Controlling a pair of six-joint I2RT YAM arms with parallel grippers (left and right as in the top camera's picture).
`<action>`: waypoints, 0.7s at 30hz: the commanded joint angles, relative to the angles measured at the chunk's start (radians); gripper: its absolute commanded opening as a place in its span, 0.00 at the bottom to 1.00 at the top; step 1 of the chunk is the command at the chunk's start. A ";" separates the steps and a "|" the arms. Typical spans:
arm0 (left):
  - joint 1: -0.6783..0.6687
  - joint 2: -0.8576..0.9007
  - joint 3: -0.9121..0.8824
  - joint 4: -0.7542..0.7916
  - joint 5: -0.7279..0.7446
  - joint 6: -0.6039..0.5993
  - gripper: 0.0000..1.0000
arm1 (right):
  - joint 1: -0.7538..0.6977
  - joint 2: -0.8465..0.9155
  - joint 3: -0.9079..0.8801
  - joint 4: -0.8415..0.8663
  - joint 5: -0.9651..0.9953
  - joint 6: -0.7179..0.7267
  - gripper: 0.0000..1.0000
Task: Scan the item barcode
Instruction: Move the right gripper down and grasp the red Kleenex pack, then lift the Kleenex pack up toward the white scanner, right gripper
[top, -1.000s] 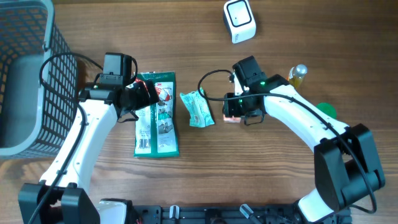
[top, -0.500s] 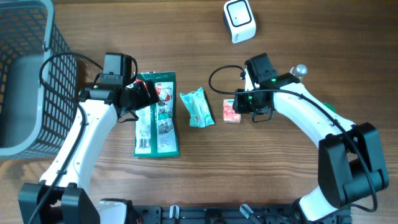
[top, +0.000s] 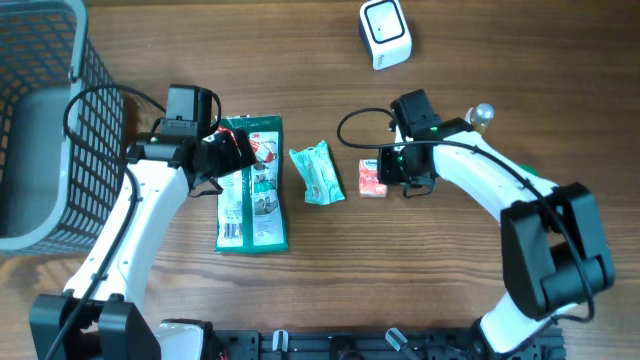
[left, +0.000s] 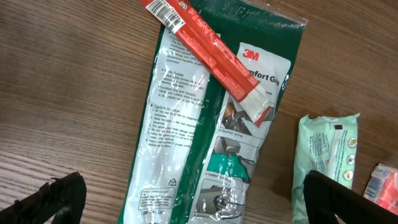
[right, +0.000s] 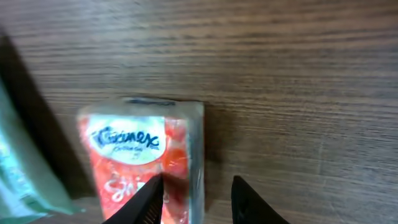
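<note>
**A:** Why does the right gripper (right: 198, 200) sit so low over that red Kleenex pack (right: 134, 155)?

**B:** It looks lined up for a pinch. The jaws are partly apart. One finger crosses the pack's face and the other stands over bare worktop (right: 298, 93) just beside the pack's edge, so nothing is clamped. The pack lies flat with its label up, so I'd guess the barcode is underneath and it needs lifting and turning.

**A:** And the mint-green pack (top: 317, 173)?

**B:** It lies flat just beside the Kleenex pack, on the left arm's side, and nothing touches it.

**A:** What about the left gripper (left: 202, 199)?

**B:** It is spread wide and empty, hovering above the long green 3M package (left: 186, 143) with a finger on either side. A red strip (left: 208, 50) lies slantwise across the top of that package, with a barcode at its end facing up.

**A:** So which one is the item?

**B:** My guess is the Kleenex pack, since that is the one being approached.

**A:** Where does it have to go?

**B:** The white scanner (top: 385, 33) stands at the far edge, well apart from everything. The wire basket (top: 95, 90) in the far left corner probably takes whatever has been scanned.
</note>
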 joint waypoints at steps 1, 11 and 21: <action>0.006 -0.001 0.004 0.003 -0.017 0.007 1.00 | 0.003 0.043 -0.014 0.004 0.000 0.021 0.31; 0.006 -0.001 0.004 0.003 -0.017 0.007 1.00 | 0.003 0.048 -0.031 0.029 0.001 0.040 0.23; 0.006 -0.001 0.004 0.003 -0.017 0.007 1.00 | -0.004 -0.020 0.008 0.003 -0.006 -0.033 0.04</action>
